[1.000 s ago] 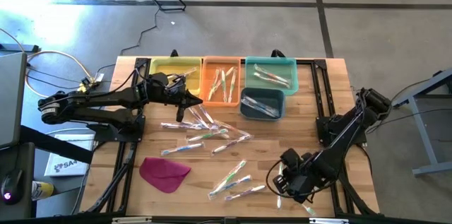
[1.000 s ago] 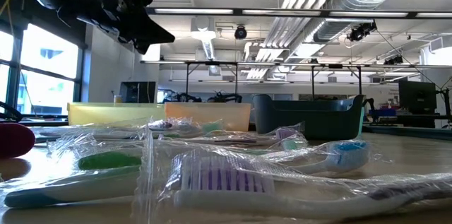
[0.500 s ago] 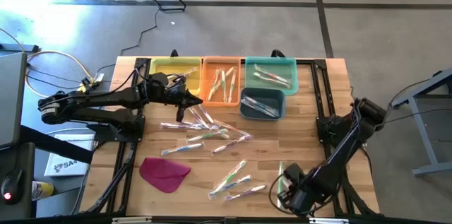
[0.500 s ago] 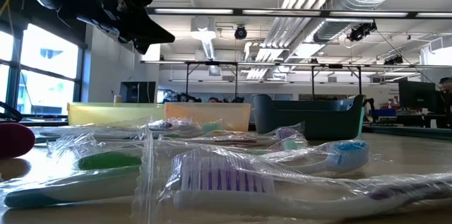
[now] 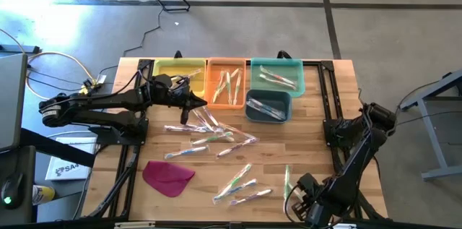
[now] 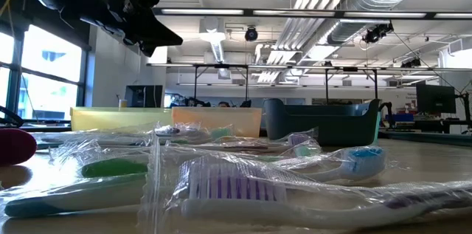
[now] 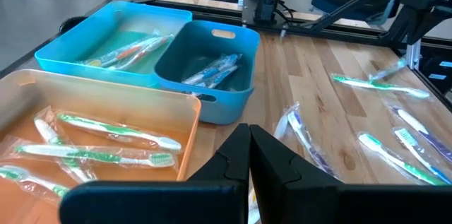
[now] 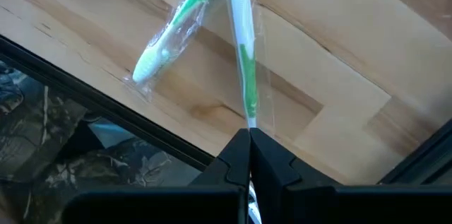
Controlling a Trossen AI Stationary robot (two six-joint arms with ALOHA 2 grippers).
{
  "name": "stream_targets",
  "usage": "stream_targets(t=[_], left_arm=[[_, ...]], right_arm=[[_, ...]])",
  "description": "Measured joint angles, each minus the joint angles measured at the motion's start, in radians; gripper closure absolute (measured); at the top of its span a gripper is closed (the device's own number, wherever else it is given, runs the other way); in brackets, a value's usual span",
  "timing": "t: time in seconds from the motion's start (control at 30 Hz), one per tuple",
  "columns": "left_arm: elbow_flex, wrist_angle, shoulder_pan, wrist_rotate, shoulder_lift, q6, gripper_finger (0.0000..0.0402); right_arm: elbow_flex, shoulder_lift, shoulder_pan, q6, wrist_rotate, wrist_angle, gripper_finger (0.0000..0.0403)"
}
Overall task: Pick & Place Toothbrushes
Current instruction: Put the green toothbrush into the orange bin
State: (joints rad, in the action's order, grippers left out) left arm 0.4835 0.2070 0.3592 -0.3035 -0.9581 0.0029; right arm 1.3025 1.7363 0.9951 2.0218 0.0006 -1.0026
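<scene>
toothbrushes [image 5: 209, 136]: light, stiff, slippery wrap, pinch mid-handle | left claw [image 5: 203, 103] together, upper centre | right claw [image 8: 248, 141] shut and empty above green toothbrush [image 8: 241, 47], lower right

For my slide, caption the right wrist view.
Shut right end effector hovers empty above a green wrapped toothbrush near the table edge.

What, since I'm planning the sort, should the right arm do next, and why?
Probably open, lower, grasp the green toothbrush and carry it toward the orange bin. The right gripper sits at the table's front edge, jaws shut and empty above a green toothbrush, and that bin already holds green brushes.
</scene>
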Motion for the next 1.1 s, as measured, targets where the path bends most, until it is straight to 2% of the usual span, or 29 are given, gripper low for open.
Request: stream_targets(t=[0.47, 0.53, 0.67, 0.77, 1.0, 1.1], left_arm=[[0.0, -0.002, 0.0, 0.002, 0.0, -0.011, 0.0399], [0.0, 0.0, 0.0, 0.002, 0.0, -0.011, 0.0399], [0.0, 0.014, 0.0, 0.002, 0.0, -0.012, 0.0399], [0.0, 0.007, 0.0, 0.002, 0.0, -0.019, 0.0399], [0.0, 0.006, 0.0, 0.003, 0.0, 0.004, 0.0399], [0.0, 0.009, 0.0, 0.003, 0.0, 0.016, 0.0399]], right_arm=[[0.0, 0.0, -0.01, -0.01, 0.005, -0.006, 0.0401], [0.0, 0.0, -0.009, -0.01, 0.042, -0.006, 0.0401], [0.0, 0.0, -0.009, -0.012, 0.196, -0.007, 0.0401], [0.0, 0.0, -0.01, -0.012, 0.224, -0.01, 0.0401], [0.0, 0.0, -0.03, -0.006, 0.054, -0.004, 0.0401], [0.0, 0.0, -0.044, -0.006, 0.033, -0.003, 0.0401]])
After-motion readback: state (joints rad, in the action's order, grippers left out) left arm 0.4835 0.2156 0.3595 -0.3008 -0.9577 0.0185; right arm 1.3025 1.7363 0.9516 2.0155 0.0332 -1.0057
